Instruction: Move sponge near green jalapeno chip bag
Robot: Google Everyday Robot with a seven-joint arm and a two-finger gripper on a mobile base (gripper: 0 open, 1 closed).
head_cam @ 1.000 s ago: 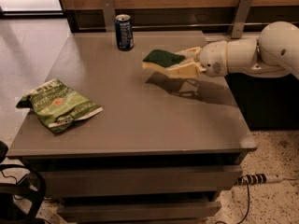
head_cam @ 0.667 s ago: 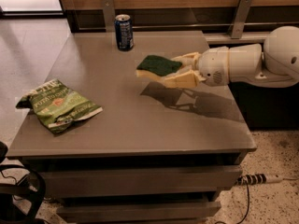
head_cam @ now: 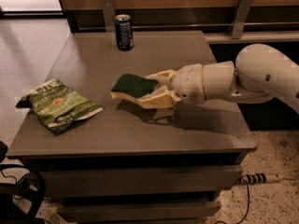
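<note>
The sponge (head_cam: pixel 131 86), dark green on top with a pale yellow layer below, is held in my gripper (head_cam: pixel 150 90) a little above the grey table (head_cam: pixel 140 134). The gripper comes in from the right on a white arm (head_cam: pixel 243 80) and is shut on the sponge's right end. The green jalapeno chip bag (head_cam: pixel 58 105) lies crumpled and flat at the table's left side. The sponge is to the right of the bag, apart from it by a short gap.
A blue soda can (head_cam: pixel 124 32) stands upright at the back of the table. A wooden wall panel with metal brackets (head_cam: pixel 239 15) runs behind. A power strip and cable (head_cam: pixel 261 178) lie on the floor at the lower right.
My gripper has carried the sponge leftward and forward across the table, closer to the chip bag. The bag and the can have not moved.
</note>
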